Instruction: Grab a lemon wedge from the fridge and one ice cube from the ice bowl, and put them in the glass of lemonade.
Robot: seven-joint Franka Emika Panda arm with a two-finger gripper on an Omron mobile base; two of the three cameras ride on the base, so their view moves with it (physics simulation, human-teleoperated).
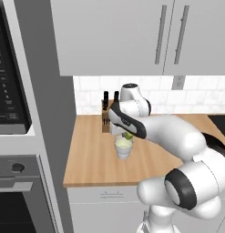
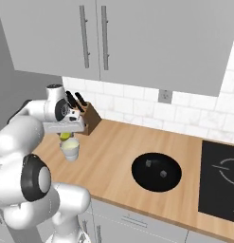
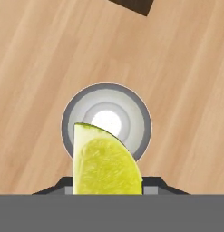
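Observation:
The lemon wedge, yellow-green, is pinched in my gripper, which is shut on it. It hangs directly above the glass of lemonade, whose round rim lies under it. In the left base view the gripper holds the wedge just over the pale glass on the wooden counter. The right base view has the wedge above the glass too. Two ice cubes lie in the black ice bowl. The fridge is out of view.
A wooden knife block stands behind the glass against the tiled wall. A black cooktop lies at the counter's right end. A microwave and oven sit in the tall unit on the left. White upper cabinets hang overhead.

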